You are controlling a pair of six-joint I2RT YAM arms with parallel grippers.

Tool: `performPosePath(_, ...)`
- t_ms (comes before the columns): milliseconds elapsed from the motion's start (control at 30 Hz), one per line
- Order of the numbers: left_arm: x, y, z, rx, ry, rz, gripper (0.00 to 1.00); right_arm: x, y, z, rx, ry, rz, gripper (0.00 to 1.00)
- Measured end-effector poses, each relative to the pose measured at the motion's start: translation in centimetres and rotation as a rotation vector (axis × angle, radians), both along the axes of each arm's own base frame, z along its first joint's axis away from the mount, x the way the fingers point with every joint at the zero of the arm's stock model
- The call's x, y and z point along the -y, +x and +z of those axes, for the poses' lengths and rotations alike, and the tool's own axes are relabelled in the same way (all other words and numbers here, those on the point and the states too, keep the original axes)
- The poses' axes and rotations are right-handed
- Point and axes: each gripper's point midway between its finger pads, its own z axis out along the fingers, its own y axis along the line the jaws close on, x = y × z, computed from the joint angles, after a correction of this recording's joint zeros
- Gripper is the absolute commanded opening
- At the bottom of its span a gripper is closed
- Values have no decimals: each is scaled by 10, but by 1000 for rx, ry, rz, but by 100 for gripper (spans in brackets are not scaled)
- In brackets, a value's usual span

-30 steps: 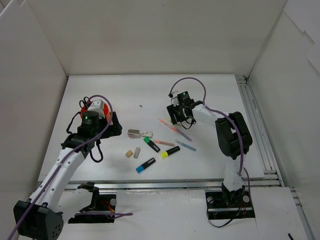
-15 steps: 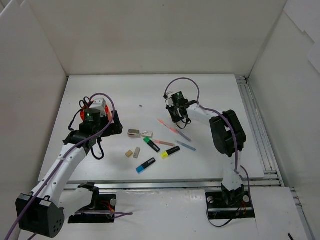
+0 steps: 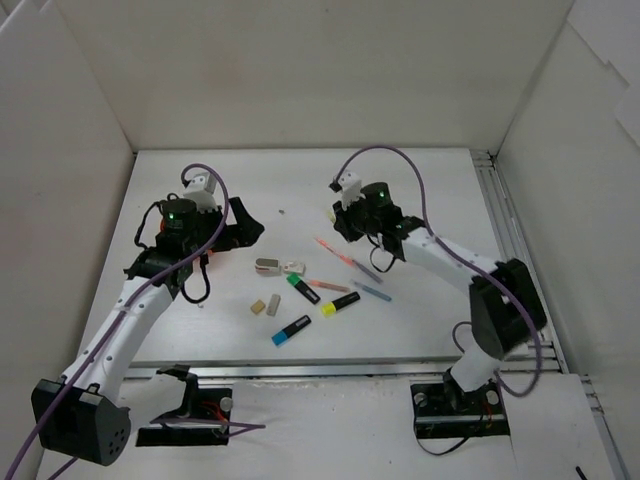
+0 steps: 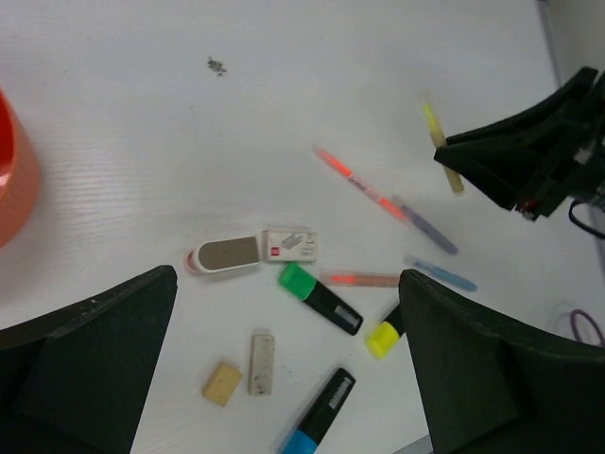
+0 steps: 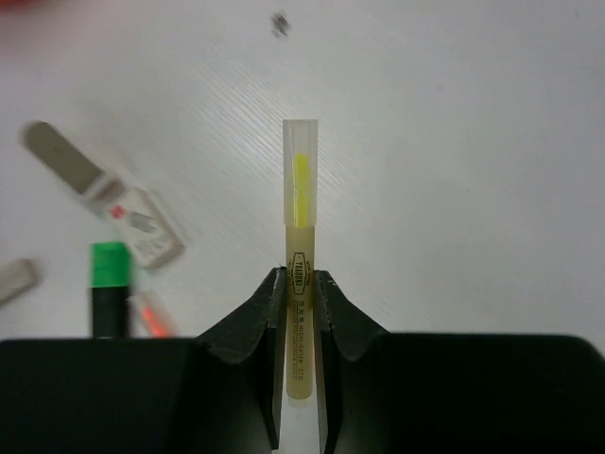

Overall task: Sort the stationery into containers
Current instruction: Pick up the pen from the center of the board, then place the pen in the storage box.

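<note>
The right gripper (image 5: 300,284), its arm stretched out over the table (image 3: 430,190), pinches a thin yellow pen (image 5: 301,189). The dark print on the pen's barrel is too small to read. On the table lie three black highlighters (image 4: 319,295) and two beige erasers (image 4: 262,361). The left gripper (image 3: 243,228) is spread wide beside the orange holder (image 4: 14,170).

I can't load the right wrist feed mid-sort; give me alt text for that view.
The right gripper is shut on a thin yellow pen that points straight away from the camera over the white table. At left lie a green-ended highlighter and a small grey-white piece, both blurred.
</note>
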Motion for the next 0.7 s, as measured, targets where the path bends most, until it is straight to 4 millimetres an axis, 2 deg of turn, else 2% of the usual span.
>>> performPosePath(133, 14, 2, 14, 21, -90, -14, 100, -31, -38, 63, 136, 228, 108, 0)
performPosePath(200, 21, 3, 21, 38, -133, -18, 99, -47, -58, 83, 162, 315, 159, 0)
performPosePath(267, 29, -1, 26, 56, -169, -28, 100, -61, -73, 94, 168, 369, 202, 0)
performPosePath(467, 48, -15, 45, 115, -233, -54, 98, -97, -106, 101, 136, 441, 273, 0)
performPosePath(567, 53, -16, 51, 137, -241, -48, 86, -108, -116, 105, 129, 463, 284, 0)
performPosePath(667, 55, -15, 48, 135, -234, -31, 79, -114, -123, 107, 123, 474, 290, 0)
performPosePath(700, 55, -14, 47, 133, -230, -23, 70, -116, -124, 108, 122, 477, 290, 0)
